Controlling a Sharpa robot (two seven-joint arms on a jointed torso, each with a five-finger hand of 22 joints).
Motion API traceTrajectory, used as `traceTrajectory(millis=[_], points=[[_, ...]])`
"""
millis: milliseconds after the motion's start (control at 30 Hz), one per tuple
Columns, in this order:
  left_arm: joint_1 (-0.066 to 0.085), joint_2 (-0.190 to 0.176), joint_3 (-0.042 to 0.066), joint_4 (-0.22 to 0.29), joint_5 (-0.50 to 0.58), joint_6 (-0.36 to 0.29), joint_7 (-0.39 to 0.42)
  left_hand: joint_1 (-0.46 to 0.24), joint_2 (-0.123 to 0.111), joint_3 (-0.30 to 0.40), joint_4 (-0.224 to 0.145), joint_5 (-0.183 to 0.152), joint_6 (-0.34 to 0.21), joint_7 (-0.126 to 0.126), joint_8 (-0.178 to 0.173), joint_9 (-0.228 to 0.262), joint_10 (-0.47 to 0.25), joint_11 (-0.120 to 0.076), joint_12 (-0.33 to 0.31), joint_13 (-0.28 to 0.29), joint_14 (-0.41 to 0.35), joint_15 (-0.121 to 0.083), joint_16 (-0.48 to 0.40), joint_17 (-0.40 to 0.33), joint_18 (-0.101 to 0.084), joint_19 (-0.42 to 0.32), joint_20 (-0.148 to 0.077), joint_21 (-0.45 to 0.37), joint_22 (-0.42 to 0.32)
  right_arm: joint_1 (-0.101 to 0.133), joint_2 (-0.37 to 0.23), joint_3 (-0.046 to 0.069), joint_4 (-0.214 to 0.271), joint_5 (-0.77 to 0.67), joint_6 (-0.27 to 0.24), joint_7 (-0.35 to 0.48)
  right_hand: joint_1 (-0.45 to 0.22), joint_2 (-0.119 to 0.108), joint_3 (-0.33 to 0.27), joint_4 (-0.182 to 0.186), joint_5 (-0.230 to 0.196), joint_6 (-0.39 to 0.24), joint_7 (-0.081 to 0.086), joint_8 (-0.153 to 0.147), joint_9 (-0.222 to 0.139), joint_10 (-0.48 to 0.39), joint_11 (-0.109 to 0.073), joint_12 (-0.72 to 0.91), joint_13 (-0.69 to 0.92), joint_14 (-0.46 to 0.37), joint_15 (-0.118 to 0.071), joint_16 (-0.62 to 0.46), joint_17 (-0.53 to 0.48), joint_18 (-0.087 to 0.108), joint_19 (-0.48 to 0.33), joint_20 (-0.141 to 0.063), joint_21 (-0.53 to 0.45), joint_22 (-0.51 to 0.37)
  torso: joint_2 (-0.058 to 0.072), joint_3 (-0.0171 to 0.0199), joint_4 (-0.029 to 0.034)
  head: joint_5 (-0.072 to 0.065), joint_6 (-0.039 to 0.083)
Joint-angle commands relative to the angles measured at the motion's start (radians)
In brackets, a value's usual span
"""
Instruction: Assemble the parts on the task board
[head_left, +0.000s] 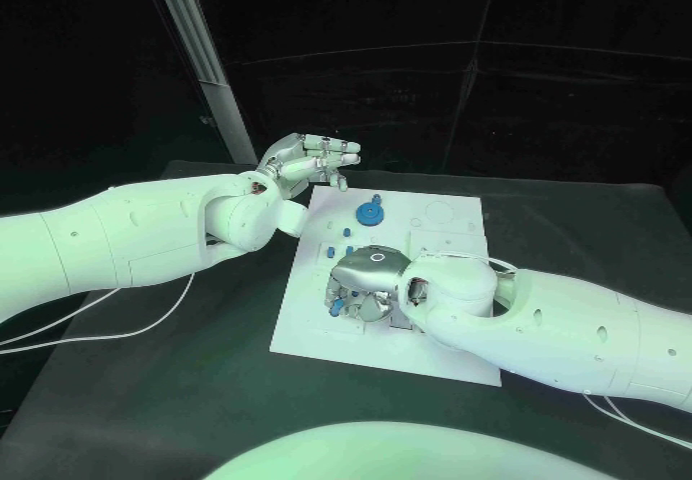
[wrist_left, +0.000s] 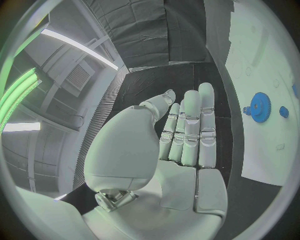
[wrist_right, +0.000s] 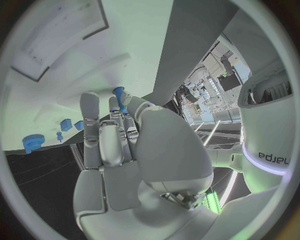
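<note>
Right robot hand (head_left: 364, 282), nearest: raised over the task board's (head_left: 447, 215) near-middle, fingers pinching a small blue part (wrist_right: 118, 93). Left robot hand (head_left: 306, 158): raised off the board's far-left corner, holding nothing, fingers loosely together. Blue gear (head_left: 371, 213): far-left on board, between both hands, nearer the left. Small blue pegs (head_left: 340, 246): just beyond the right hand. Black desk (head_left: 606, 230) beneath.

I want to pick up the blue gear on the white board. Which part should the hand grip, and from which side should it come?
Probably grip the blue gear by its toothed rim, coming from above. It seems to lie flat on the task board, so its sides are low. The left hand, empty, is nearest.
</note>
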Motion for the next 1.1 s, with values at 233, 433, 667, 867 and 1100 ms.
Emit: traceTrajectory(millis=[233,433,667,867,1100], points=[[0.002,0.001,0.001,0.0,0.003,0.013,0.001,0.009,0.002,0.0,-0.004,0.005,-0.004,0.001,0.0,-0.001,-0.006,0.002,0.005,-0.001,-0.005,0.002,-0.003,-0.001,0.013,0.005,-0.001,-0.007,-0.002,-0.003,0.005,-0.009,0.002,-0.047,-0.006,0.002,-0.068,-0.042,-0.013,0.008,0.018,-0.056,0.024,-0.007,-0.009,-0.075,0.028,-0.055,-0.005,0.028,0.023,-0.014,-0.02,-0.009,-0.032,0.015,-0.026,-0.036,-0.001,-0.0004,-0.0003,0.001,-0.001],[0.002,0.0,0.001,0.0,0.003,0.013,0.0,0.009,0.002,0.0,-0.004,0.005,-0.004,0.001,0.0,-0.001,-0.006,0.002,0.005,-0.001,-0.005,0.002,-0.003,-0.001,0.013,0.005,-0.001,-0.007,-0.002,-0.003,0.0,-0.01,0.004,-0.037,-0.091,0.019,-0.101,-0.073,-0.081,0.009,0.017,-0.153,0.036,-0.006,-0.009,-0.183,0.05,-0.074,-0.002,0.013,0.042,-0.044,-0.07,0.005,-0.082,0.034,-0.086,-0.125,0.0,0.0002,0.0001,0.001,-0.001],[0.002,0.0,0.001,-0.002,0.003,0.015,-0.001,0.01,0.003,0.0,-0.005,0.005,-0.005,0.002,0.0,0.0,-0.007,0.003,0.007,-0.001,-0.006,0.002,-0.002,-0.002,0.013,0.006,-0.001,-0.007,-0.002,-0.003,-0.03,-0.01,0.024,-0.012,-0.202,0.034,-0.1,-0.067,-0.131,0.003,0.019,-0.194,0.043,-0.006,-0.008,-0.229,0.057,-0.062,0.0,0.001,0.048,-0.064,-0.102,0.006,-0.085,0.04,-0.103,-0.136,-0.001,0.001,-0.0015,-0.001,0.003],[0.002,-0.002,0.001,-0.005,0.003,0.018,-0.004,0.011,0.003,0.0,-0.006,0.005,-0.005,0.002,0.0,0.0,-0.007,0.003,0.008,-0.001,-0.006,0.002,-0.002,-0.003,0.013,0.006,-0.001,-0.007,-0.002,-0.003,-0.114,-0.01,0.084,0.066,-0.352,0.054,-0.111,-0.062,-0.18,0.013,0.041,-0.196,0.046,-0.003,-0.006,-0.222,0.057,-0.031,0.003,0.002,0.049,-0.065,-0.109,0.007,-0.08,0.042,-0.109,-0.142,-0.004,0.0001,-0.0042,-0.013,0.012],[0.001,-0.006,-0.004,-0.005,0.003,0.022,-0.006,0.011,0.003,0.0,-0.006,0.005,-0.005,0.002,0.0,0.0,-0.007,0.003,0.008,-0.001,-0.006,0.002,-0.002,-0.003,0.013,0.006,-0.001,-0.007,-0.002,0.008,-0.301,-0.006,0.193,0.306,-0.389,0.025,-0.138,-0.046,-0.228,0.046,0.071,-0.138,0.041,0.016,0.002,-0.099,0.039,0.051,0.018,0.02,0.033,-0.035,-0.065,0.003,-0.043,0.036,-0.084,-0.11,-0.015,0.0003,-0.0198,-0.041,0.026]])
